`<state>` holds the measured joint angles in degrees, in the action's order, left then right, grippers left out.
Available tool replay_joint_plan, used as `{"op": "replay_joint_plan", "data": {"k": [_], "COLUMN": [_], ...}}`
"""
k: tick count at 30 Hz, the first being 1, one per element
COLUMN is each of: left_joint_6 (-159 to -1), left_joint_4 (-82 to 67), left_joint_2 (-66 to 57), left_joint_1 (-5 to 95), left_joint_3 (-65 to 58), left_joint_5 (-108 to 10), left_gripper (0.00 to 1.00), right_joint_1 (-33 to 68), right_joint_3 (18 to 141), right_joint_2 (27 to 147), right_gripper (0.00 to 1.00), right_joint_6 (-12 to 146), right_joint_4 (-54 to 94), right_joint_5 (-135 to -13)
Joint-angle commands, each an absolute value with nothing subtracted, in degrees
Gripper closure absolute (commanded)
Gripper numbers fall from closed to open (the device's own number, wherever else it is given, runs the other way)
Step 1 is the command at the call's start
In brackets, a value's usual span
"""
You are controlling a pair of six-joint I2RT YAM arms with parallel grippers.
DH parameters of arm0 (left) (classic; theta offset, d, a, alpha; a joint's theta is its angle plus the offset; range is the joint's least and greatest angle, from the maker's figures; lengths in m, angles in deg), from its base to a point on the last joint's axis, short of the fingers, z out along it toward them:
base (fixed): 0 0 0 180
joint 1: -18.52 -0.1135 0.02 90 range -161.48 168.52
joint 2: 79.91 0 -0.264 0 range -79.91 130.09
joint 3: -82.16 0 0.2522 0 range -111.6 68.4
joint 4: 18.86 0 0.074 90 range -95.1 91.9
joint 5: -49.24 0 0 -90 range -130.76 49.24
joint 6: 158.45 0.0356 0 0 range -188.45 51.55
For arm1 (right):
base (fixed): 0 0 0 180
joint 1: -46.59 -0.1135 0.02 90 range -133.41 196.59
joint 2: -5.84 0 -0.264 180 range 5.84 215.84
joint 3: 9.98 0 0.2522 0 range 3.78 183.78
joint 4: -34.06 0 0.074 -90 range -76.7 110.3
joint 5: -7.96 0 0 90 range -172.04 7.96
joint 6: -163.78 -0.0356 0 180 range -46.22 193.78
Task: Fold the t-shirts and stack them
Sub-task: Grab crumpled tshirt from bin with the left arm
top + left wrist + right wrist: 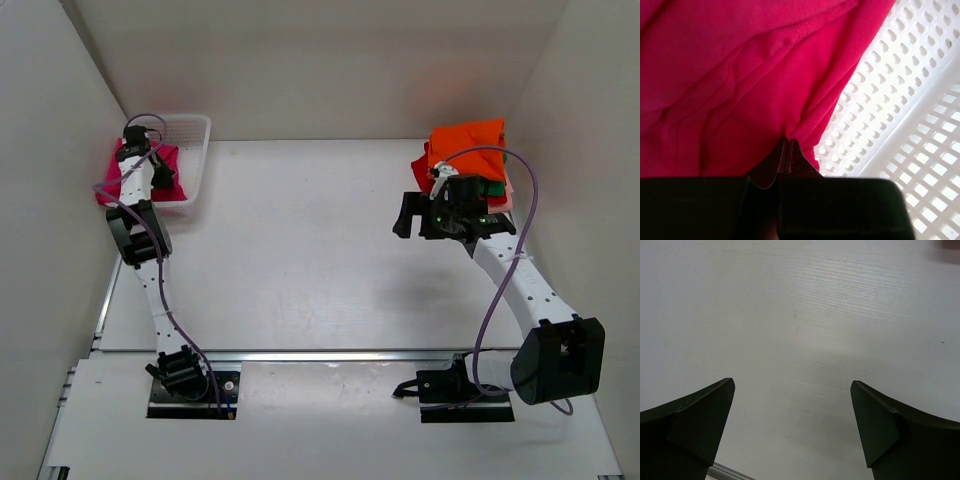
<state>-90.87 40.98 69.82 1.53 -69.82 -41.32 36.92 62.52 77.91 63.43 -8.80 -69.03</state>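
Note:
A magenta-pink t-shirt lies crumpled in the white mesh basket at the far left. My left gripper reaches into the basket and is shut on a fold of this shirt; the jaws stand pressed together with cloth pinched at their tips. A stack of folded t-shirts sits at the far right, orange on top, with green, red and pale pink edges showing below. My right gripper is open and empty, hovering over bare table just left of the stack.
The basket's perforated floor and wall fill the right of the left wrist view. White walls enclose the table on the left, back and right. A metal rail runs along the near edge by the arm bases.

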Motion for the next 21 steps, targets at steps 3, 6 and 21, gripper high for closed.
{"op": "replay_joint_plan", "data": {"k": [3,6,21], "left_joint_6": [-91.8,-90.1,-101.4], "left_joint_4": [43.2,40.9,16.9], "left_joint_2": [64.2,56.1,-0.1], "left_joint_1": [1.7,3.8,20.0], "left_joint_3": [-76.0,-75.6,-40.9], "left_joint_5": [-41.7,-35.6,-66.3], "left_gripper": [1.00,1.00,1.00], "right_joint_1": [34.8,33.0,40.2], "right_joint_3": [62.8,61.7,49.1], "right_joint_2": [77.3,76.3,56.8], "right_gripper": [0.01,0.01,0.01], "right_joint_6": [62.1,61.3,58.7], "right_joint_4": [-7.6,-7.0,-4.4], "right_joint_5": [-68.8,-69.0,-68.3]}}
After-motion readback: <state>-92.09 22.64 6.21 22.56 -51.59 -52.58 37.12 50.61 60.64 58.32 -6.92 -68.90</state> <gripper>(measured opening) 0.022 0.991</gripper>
